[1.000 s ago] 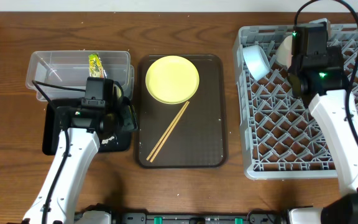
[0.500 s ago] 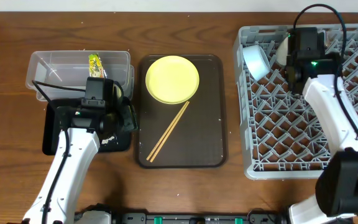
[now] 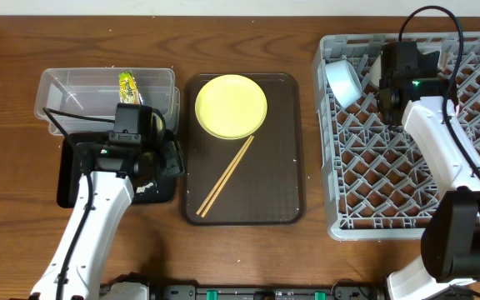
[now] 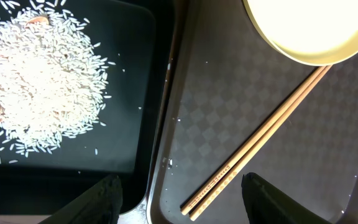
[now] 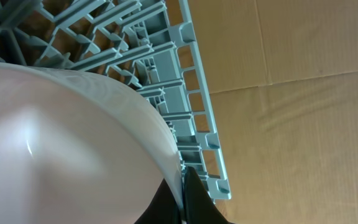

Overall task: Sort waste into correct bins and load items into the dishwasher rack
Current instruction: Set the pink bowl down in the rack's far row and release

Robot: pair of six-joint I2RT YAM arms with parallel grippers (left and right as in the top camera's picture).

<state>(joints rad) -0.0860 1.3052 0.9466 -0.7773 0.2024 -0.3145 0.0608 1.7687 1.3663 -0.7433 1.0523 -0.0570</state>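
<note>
Whitish-pink bowl, its thin rim pinched in the right jaws, which are pressed together on it. The bowl is held tilted at the edge of the dishwasher rack, probably so it can lean among the pegs beside the light blue bowl. Left jaws are spread and empty. Below them, rice lies in the black tray on one side and the chopsticks on the other, probably the next pickup.

Plastic, wood, gloss
Grey plastic rack, thin wooden chopsticks, glossy whitish-pink bowl, clear plastic tub.
</note>
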